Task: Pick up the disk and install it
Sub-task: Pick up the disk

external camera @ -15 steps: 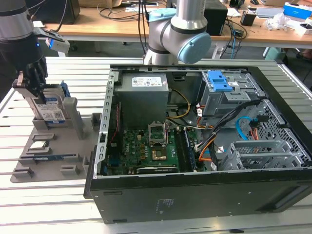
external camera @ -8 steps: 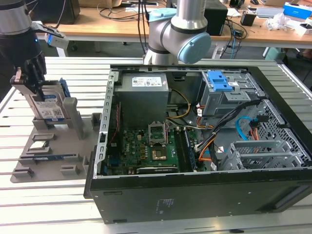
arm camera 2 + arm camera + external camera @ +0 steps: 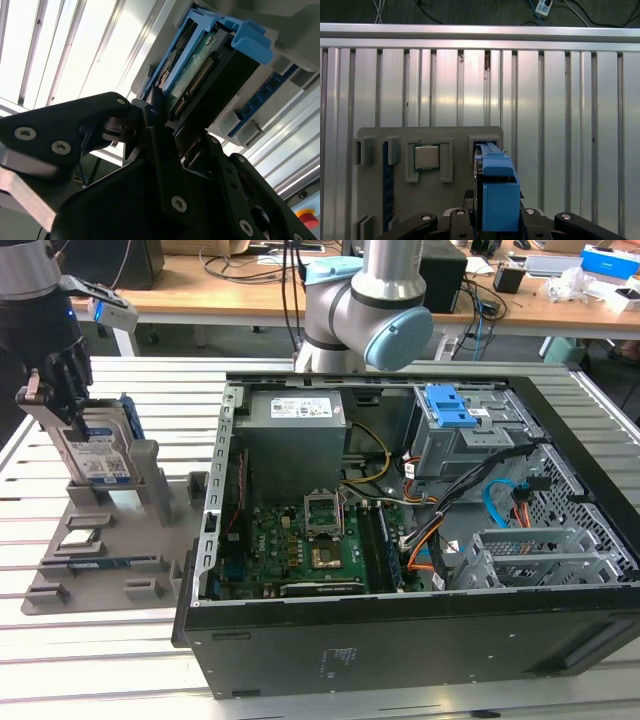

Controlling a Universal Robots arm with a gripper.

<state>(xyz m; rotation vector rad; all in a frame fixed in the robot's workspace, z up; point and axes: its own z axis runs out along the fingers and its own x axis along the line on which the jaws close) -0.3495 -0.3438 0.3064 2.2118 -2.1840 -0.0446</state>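
At the exterior view's left, the black gripper point(image 3: 65, 410) is clamped on the top of the disk point(image 3: 95, 452), a silver hard drive in a bright blue carrier. It stands tilted in a grey plastic fixture tray point(image 3: 100, 585); pulled askew, it could jam there. The open black computer case point(image 3: 400, 640) holds a green motherboard point(image 3: 290, 540) and a grey metal cage point(image 3: 450, 445). In the second wrist view, the fingers point(image 3: 162, 160) pinch only the disk's edge, so it may slip. In the first wrist view, the tray also holds a small square silver chip point(image 3: 426, 156).

This is looking like a robotics lab or electronics workshop: a robot arm point(image 3: 370, 310) is bending over a ribbed aluminium worktop point(image 3: 130, 380), an opened computer case point(image 3: 400, 640) is lying well aside from the hand point(image 3: 62, 405), and wooden desks point(image 3: 240, 295) beyond it are carrying tangled cables point(image 3: 230, 258) and boxes point(image 3: 610, 260).
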